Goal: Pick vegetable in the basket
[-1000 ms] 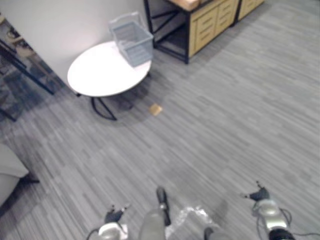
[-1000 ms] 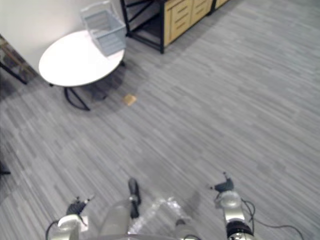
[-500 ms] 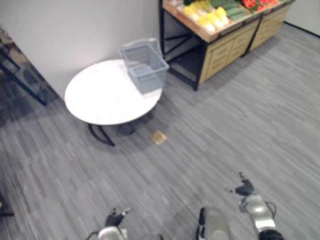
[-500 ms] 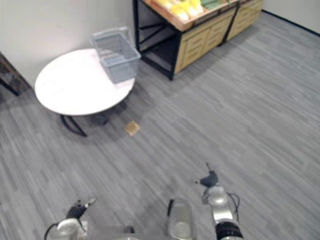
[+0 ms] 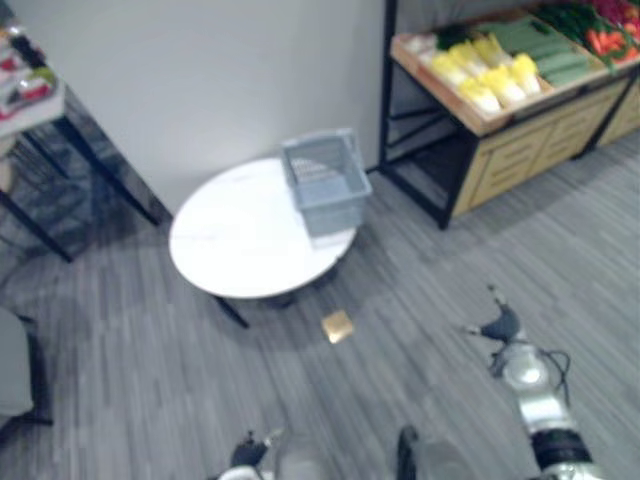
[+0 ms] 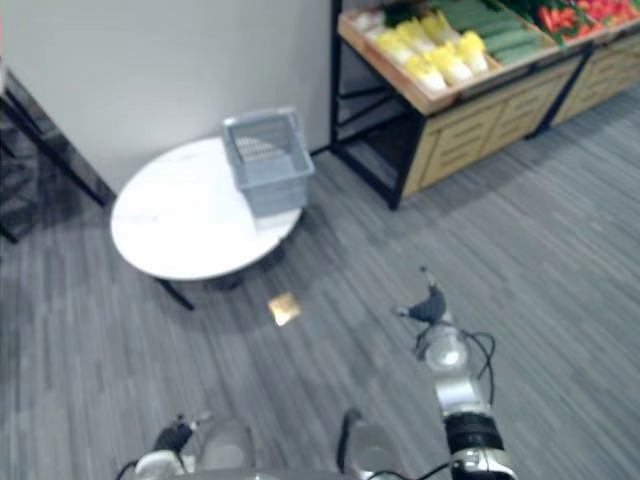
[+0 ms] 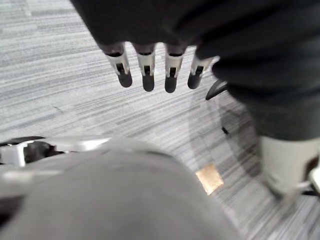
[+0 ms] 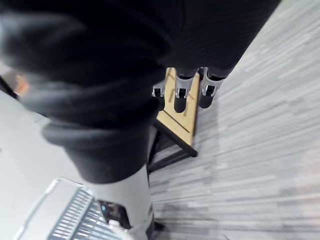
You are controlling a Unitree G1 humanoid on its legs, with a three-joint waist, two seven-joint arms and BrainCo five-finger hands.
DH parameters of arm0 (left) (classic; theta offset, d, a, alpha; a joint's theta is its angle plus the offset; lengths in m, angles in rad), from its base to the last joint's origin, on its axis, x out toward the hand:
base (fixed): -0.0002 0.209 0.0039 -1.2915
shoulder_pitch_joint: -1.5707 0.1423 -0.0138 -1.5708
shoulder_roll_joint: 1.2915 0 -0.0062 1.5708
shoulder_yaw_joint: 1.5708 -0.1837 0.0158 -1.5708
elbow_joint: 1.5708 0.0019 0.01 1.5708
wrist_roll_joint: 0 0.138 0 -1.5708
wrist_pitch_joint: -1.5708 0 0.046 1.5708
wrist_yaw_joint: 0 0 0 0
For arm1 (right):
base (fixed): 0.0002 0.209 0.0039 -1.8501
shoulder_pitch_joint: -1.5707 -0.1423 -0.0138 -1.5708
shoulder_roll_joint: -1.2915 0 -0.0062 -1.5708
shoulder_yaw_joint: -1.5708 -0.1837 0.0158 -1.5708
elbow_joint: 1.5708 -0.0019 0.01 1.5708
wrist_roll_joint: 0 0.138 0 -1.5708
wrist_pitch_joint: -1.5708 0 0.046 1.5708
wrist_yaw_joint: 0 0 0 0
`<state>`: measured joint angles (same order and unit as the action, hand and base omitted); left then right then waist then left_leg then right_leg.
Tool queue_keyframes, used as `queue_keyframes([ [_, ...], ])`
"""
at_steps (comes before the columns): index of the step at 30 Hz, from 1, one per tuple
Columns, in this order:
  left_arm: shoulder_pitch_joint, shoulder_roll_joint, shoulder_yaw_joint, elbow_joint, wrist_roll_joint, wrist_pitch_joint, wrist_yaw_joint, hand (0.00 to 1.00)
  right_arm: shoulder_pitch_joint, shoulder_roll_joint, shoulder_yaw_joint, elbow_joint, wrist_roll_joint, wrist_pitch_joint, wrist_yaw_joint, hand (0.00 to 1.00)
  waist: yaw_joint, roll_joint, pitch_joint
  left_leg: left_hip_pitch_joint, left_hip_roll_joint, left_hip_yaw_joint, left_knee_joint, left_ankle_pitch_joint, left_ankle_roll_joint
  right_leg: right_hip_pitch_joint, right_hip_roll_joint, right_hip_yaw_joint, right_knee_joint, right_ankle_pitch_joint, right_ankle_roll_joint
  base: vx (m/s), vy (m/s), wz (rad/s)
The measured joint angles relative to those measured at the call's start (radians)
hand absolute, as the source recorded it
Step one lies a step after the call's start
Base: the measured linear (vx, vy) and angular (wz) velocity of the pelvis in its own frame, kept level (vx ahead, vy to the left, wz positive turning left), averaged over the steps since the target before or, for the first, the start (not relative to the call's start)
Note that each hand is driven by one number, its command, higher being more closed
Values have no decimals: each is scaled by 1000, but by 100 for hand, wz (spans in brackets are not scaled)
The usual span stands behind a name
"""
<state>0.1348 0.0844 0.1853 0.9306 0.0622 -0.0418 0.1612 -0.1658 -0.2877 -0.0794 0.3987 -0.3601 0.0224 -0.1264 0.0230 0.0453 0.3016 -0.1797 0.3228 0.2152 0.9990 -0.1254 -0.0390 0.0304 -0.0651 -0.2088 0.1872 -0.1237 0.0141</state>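
Note:
A grey mesh basket stands empty at the right edge of a round white table by the wall. To its right a wooden shelf holds yellow vegetables, green ones and red ones. My right hand hangs open over the floor, well short of the shelf, its fingers straight and empty. Low at the near edge my left hand hangs open too, with straight fingers holding nothing.
A small tan square lies on the grey plank floor in front of the table. A dark-legged side table with small items stands at the far left. A grey seat shows at the left edge.
The whole picture has shifted: the camera has moved, bringing the shelf of vegetables fully into view and the table and basket nearer. Both hands still hang open and empty.

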Motion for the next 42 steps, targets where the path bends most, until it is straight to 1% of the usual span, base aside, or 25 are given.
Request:
queue_keyframes([
  [2,17,-3,1,-22,0,-1,4,0,-50,-40,26,1,-29,0,2,0,12,7,-4,-59,-45,80,-178,-31,-11,47,-1,0,-55,-1,2,407,-15,-7],
  [3,27,-3,4,-23,0,-1,9,0,-85,-62,50,1,-34,0,2,0,13,9,-5,-62,-78,144,-343,-31,-13,73,-2,-4,-88,-2,4,476,78,-1],
  [5,38,-5,9,-20,1,0,9,0,-131,-103,71,1,-35,-3,2,0,13,11,-8,-36,-129,272,-642,34,3,124,-3,-22,-133,-11,28,401,86,14],
  [6,39,-8,9,-20,1,0,9,0,-149,-131,78,2,-35,-3,1,0,13,18,-10,-18,-150,335,-780,102,5,148,2,-37,-140,-18,46,448,118,31],
  [7,46,-11,12,-19,1,-1,9,0,-174,-167,89,4,-36,-3,1,0,17,37,-19,14,-165,387,-900,232,92,177,14,-48,-134,-49,75,564,146,36],
  [8,37,-12,19,-13,1,-1,9,0,-190,-166,90,7,-42,-3,-1,0,22,5,-20,31,-200,401,-918,240,162,189,-2,-56,-131,-59,85,609,178,45],
  [9,32,-9,22,-15,2,-3,8,0,-225,-170,92,7,-63,-5,-1,0,23,-30,-23,28,-229,412,-917,230,170,195,-30,-66,-135,-59,85,399,113,43],
  [11,23,-12,43,-16,27,0,3,0,-293,-178,99,12,-82,-7,0,0,40,-51,-23,57,-264,411,-889,170,210,240,-67,-60,-134,-56,89,407,137,34],
  [12,26,-17,46,-15,29,1,3,0,-307,-179,111,13,-96,-7,0,0,49,-52,-23,76,-275,411,-887,159,213,257,-79,-55,-124,-54,93,439,146,13],
  [14,51,-25,41,-12,31,0,6,0,-345,-174,179,21,-122,-19,1,0,74,-49,-26,153,-294,403,-903,101,169,258,-96,-47,25,-56,105,348,105,16],
  [15,66,-19,25,-11,31,0,6,0,-345,-163,195,23,-139,-32,1,0,74,-44,-37,195,-308,376,-933,86,147,182,-122,-39,246,-64,121,289,73,51],
  [16,70,-4,12,-6,31,1,6,0,-345,-162,207,30,-143,-37,2,0,67,-60,-43,213,-328,340,-951,70,133,95,-158,-24,454,-26,181,288,25,66],
  [17,65,8,0,4,33,2,6,0,-345,-162,207,39,-145,-40,3,0,61,-72,-45,221,-340,314,-957,64,132,34,-178,0,591,7,205,304,-25,98],
  [18,46,33,-18,26,34,8,6,0,-345,-167,205,59,-148,-36,3,0,59,-94,-40,239,-357,264,-954,58,136,-71,-201,52,796,-7,179,385,-60,129],
  [19,39,38,-30,35,40,10,6,0,-346,-168,203,76,-148,-29,2,0,47,-97,-40,263,-357,223,-952,58,136,-138,-212,55,883,-37,127,344,-67,129],
  [21,22,38,-35,40,44,10,6,0,-355,-171,204,84,-148,-29,2,0,40,-86,-34,295,-344,154,-958,59,134,-201,-222,39,823,-81,54,332,-117,117],
  [22,4,41,-38,38,50,9,6,0,-368,-180,204,84,-146,-31,2,0,33,-79,-30,298,-330,107,-960,61,130,-228,-218,33,693,-97,29,342,-216,129],
  [25,-37,57,-61,23,69,6,4,0,-406,-229,202,85,-134,-37,2,0,22,-78,-30,275,-303,17,-961,59,66,-233,-182,104,215,-63,68,237,-292,104],
  [26,-41,65,-64,19,70,4,4,0,-431,-241,199,89,-130,-37,1,0,21,-88,-30,267,-303,-5,-960,57,32,-228,-178,150,50,-5,74,160,-290,68],
  [27,-42,69,-65,19,70,4,4,0,-440,-245,196,90,-129,-36,1,0,22,-98,-28,267,-308,-14,-960,54,19,-223,-183,166,11,32,79,186,-408,60],
  [28,-40,76,-65,25,71,4,2,0,-456,-245,196,93,-129,-35,0,0,28,-111,-25,274,-310,-24,-960,36,-15,-216,-195,180,9,155,131,168,-428,37],
  [31,-33,57,-94,22,72,-2,-2,0,-540,-269,206,142,-129,-32,-1,0,23,-21,-15,249,-204,13,-961,41,-67,-218,-110,113,-4,150,96,174,-347,23],
  [34,-40,53,-91,8,72,-5,6,0,-619,-331,207,171,-129,-10,-4,0,11,26,-5,229,-151,19,-1003,87,-103,-220,-67,45,-20,150,66,164,-255,44],
  [37,-42,35,-94,13,73,-4,11,0,-697,-337,223,197,-129,-13,-24,0,13,20,5,199,-129,15,-1015,104,-110,-240,-49,19,-29,149,60,66,-99,21],
  [42,-51,31,-101,22,72,-4,18,0,-738,-327,278,248,-130,-25,-32,0,27,24,23,165,-138,-10,-1012,107,-108,-246,-53,1,-49,153,56,15,-3,17],
])
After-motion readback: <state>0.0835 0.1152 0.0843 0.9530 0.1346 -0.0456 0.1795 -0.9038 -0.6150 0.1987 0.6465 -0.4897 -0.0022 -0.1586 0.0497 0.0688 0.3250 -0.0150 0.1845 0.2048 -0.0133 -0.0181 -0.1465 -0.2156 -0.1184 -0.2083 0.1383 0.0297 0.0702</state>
